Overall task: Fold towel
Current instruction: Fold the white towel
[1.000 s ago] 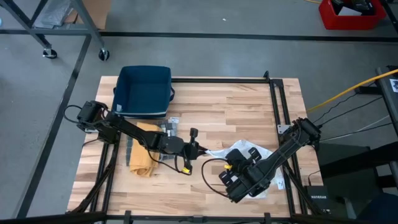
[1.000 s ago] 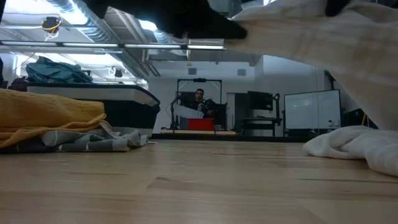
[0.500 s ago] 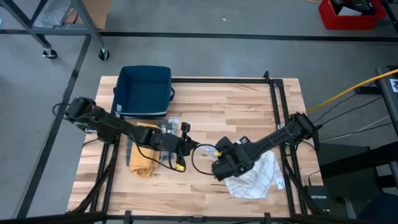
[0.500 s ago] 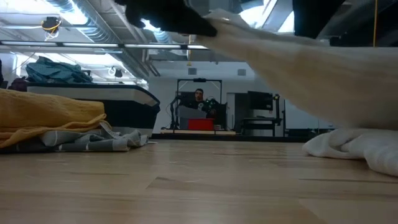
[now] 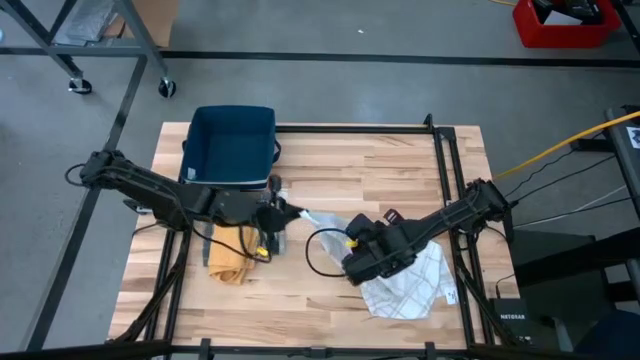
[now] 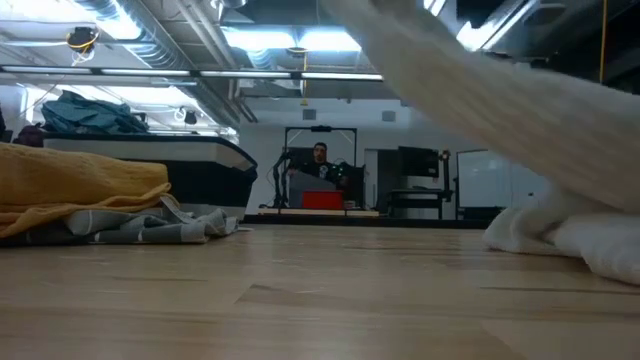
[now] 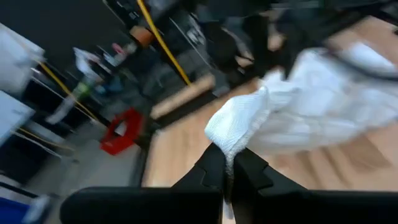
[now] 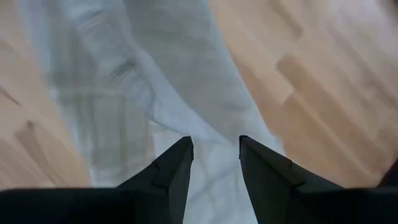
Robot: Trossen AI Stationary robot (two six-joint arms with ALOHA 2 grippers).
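The white towel [image 5: 405, 282] lies heaped near the table's right edge. One strip of it [image 5: 325, 224] rises left to my left gripper [image 5: 287, 213], which is shut on its corner above the table's middle. In the low view the strip [image 6: 470, 90] slants down to the heap [image 6: 575, 235]. My right gripper [image 5: 362, 262] hovers open over the heap's left side. In the right wrist view its fingertips [image 8: 214, 152] stand apart above the towel [image 8: 155, 81]. My left gripper pinches the towel's corner [image 7: 235, 132] between its two fingers, which point nearly level toward the table's right. The corner bunches up just beyond the fingertips [image 7: 214, 163]. The corner is lifted clear, and the strip slopes down to the heap on the table.
A dark blue bin [image 5: 232, 145] stands at the far left. A yellow cloth [image 5: 228, 252] and a grey patterned cloth [image 6: 150, 225] lie under my left arm. Black frame rails [image 5: 450, 180] run along the far and right sides. A person [image 6: 320, 160] sits in the room behind.
My left gripper has risen and drawn back toward the table's left with the towel's corner, pulling a strip out of the heap. My right gripper has moved left and toward the far edge. The towel part under it has dropped and spread on the table.
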